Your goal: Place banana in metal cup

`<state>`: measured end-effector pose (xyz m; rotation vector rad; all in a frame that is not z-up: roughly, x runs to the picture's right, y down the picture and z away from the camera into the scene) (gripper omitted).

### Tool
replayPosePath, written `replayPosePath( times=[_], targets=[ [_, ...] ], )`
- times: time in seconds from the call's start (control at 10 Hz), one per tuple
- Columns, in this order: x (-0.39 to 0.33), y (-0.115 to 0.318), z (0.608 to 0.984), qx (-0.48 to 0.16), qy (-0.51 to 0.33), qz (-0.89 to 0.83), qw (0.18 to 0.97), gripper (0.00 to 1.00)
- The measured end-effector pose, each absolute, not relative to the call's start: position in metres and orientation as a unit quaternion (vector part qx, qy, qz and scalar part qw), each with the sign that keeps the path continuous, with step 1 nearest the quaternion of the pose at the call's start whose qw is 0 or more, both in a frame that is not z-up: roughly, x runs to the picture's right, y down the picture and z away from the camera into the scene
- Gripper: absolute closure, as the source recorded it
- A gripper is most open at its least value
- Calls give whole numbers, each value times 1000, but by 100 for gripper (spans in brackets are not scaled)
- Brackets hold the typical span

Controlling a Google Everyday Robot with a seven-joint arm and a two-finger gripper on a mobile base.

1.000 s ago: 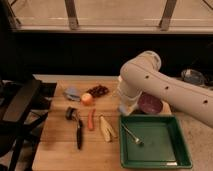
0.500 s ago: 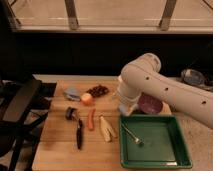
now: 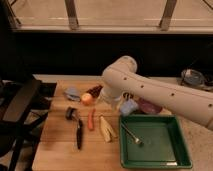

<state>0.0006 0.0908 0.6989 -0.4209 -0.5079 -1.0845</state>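
Note:
The banana [image 3: 106,129] is a short pale yellow piece lying on the wooden table, just left of the green tray. A bunch of dark red grapes lies at the back of the table behind the round orange fruit [image 3: 87,98]. My white arm comes in from the right and bends down over the table's back middle. The gripper [image 3: 116,101] at its lower end hangs right of the orange fruit, well behind the banana. It stands open, and nothing shows in it.
A thin orange carrot [image 3: 91,119] and a black utensil [image 3: 78,129] lie left of the banana. The green tray [image 3: 175,150] holds a small metal utensil. A light blue cloth [image 3: 128,107] and a purple bowl [image 3: 150,106] stand behind the tray. A blue-grey object [image 3: 72,93] lies at back left.

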Motion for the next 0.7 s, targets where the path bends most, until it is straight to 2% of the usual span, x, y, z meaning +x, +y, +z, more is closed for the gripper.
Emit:
replayPosePath(
  times=[0.7],
  targets=[
    [-4, 130, 765, -212, -305, -524, 767, 35]
  ],
)
